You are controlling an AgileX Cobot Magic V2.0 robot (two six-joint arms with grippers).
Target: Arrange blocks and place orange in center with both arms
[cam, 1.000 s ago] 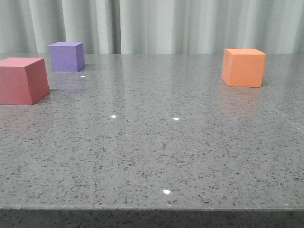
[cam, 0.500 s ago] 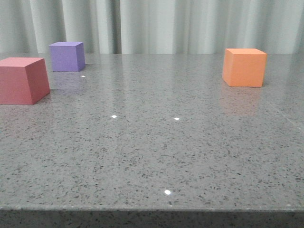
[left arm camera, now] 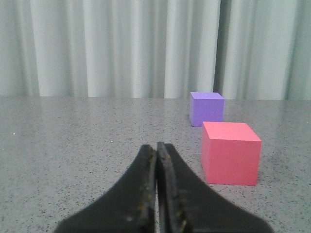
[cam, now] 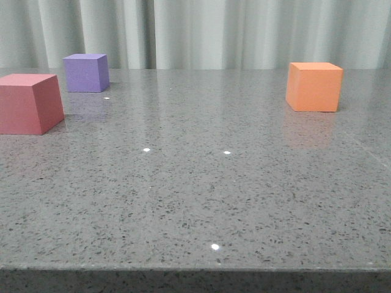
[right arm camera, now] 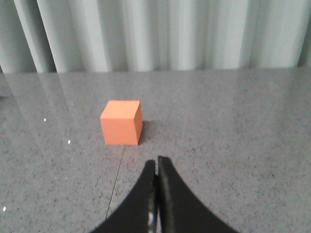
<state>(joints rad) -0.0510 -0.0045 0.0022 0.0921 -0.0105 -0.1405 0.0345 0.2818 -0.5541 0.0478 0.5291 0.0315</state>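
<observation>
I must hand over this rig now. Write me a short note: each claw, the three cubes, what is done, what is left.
Left claw: shut, empty, short of the red cube; the purple cube stands beyond that.
Right claw: shut, empty, short of the orange cube.
Front view: red cube at the left edge, purple cube behind it, orange cube far right, all apart on the table.
Done: nothing, by how the cubes lie.
Left: line up the cubes, with orange in the middle.
</observation>
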